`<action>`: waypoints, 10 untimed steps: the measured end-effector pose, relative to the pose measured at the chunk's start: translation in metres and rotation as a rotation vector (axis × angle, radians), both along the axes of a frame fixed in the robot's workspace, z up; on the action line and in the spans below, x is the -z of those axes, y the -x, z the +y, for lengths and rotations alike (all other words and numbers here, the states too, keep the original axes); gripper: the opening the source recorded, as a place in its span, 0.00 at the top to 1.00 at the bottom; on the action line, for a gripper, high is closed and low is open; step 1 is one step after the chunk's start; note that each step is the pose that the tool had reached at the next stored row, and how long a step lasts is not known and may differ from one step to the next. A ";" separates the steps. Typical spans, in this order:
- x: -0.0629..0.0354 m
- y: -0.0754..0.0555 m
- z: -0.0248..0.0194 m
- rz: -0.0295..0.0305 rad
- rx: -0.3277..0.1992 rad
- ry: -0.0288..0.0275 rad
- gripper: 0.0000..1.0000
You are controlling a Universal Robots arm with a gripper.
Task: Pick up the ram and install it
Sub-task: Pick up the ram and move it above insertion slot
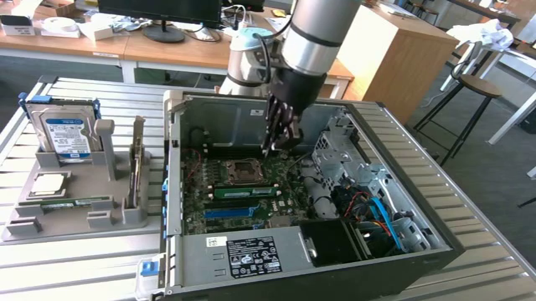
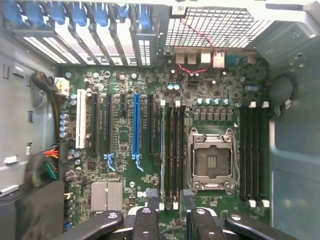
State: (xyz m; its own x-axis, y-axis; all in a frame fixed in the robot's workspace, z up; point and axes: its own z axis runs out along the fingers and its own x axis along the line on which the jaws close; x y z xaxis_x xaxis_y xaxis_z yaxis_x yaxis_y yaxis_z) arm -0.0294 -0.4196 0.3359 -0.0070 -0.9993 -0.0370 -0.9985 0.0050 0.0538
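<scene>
One ram (image 1: 243,190) is standing on edge in a slot of the board inside the open computer case (image 1: 222,122), just below the pincer (image 1: 279,148) and a little off from its tips. In the exterior view the pincer is hanging over the board with its fingers apart, gripping nothing, and the processor socket (image 1: 247,168) is lying a little to one side of its tips. The grey holder (image 1: 75,219) with the hard drive (image 1: 67,135) is sitting well away from the pincer on the table (image 1: 486,276).

In the wrist view the fingers (image 2: 151,200) are standing spread on either side of the memory slots (image 2: 174,150). The ram seems to be showing edge-on in the slot nearest one finger.

The ram is looking light, stiff and thin, so it is likely fragile under sideways force. The short ends or the bare top edge are looking like the safest hold, clear of the chips and contacts.
</scene>
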 end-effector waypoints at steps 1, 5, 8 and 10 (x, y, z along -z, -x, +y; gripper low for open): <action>-0.0025 0.000 0.0000 0.0000 0.000 -0.0001 0.69; -0.0129 0.000 0.0000 0.0000 0.000 0.0000 0.69; -0.0186 0.000 0.0000 0.0000 0.000 -0.0001 0.69; -0.0220 0.000 0.0000 0.0000 0.000 -0.0001 0.69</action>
State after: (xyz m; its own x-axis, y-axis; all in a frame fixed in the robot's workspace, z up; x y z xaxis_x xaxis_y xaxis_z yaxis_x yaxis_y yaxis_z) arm -0.0293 -0.4196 0.3579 -0.0069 -0.9993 -0.0370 -0.9985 0.0050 0.0538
